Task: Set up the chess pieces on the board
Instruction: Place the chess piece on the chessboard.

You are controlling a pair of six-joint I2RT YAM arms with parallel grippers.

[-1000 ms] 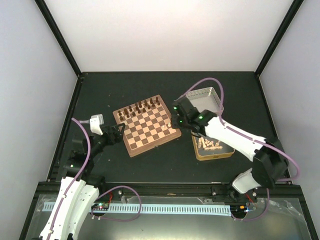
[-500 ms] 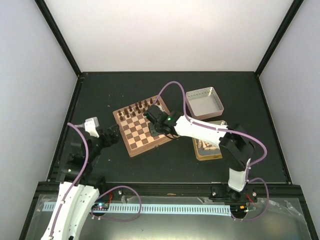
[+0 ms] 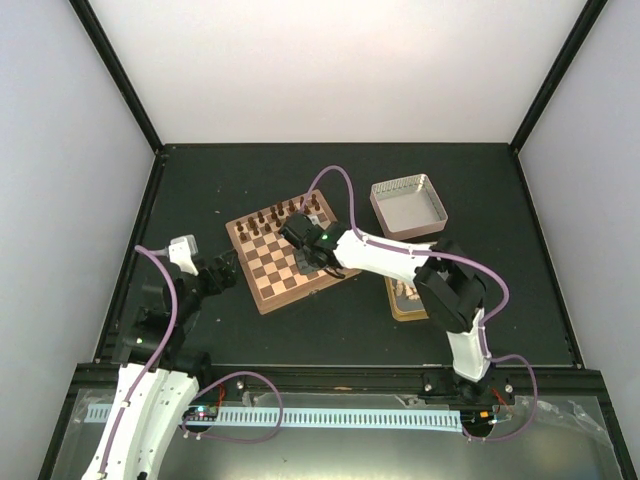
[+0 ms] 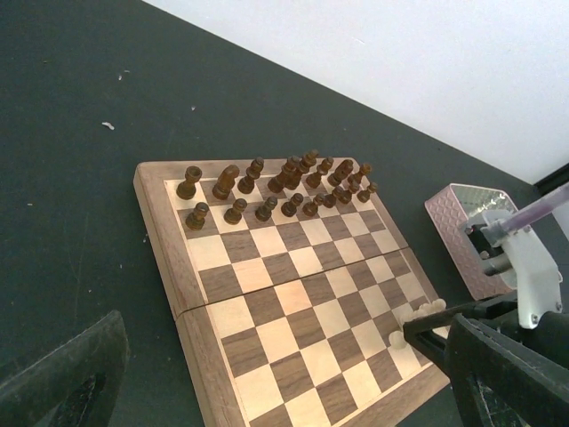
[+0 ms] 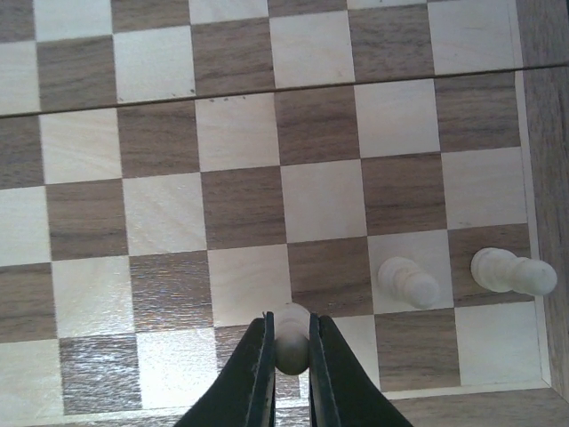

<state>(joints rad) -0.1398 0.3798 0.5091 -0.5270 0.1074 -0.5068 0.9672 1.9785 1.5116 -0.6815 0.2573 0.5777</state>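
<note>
The board (image 3: 268, 278) lies left of the table's centre, with dark pieces (image 3: 280, 214) on its two far rows. My right gripper (image 5: 289, 345) is shut on a pale chess piece (image 5: 291, 327) and hangs over the squares by the board's near edge (image 5: 240, 142). Two more pale chess pieces (image 5: 407, 281) (image 5: 513, 271) stand to its right, near the corner. In the top view the right gripper (image 3: 310, 263) is above the board's near right part. My left gripper (image 3: 230, 271) stands open just off the board's left edge, with nothing between its fingers (image 4: 67, 374).
A gold tin (image 3: 405, 296) with pale pieces lies right of the board, largely covered by my right arm. A pinkish-silver lid (image 3: 408, 205) sits behind it, also seen in the left wrist view as the lid (image 4: 462, 222). Black frame posts border the table.
My right arm has swung left from the gold tin to over the board's near rows, its jaws staying shut. The left arm drew back a little from the board early on.
</note>
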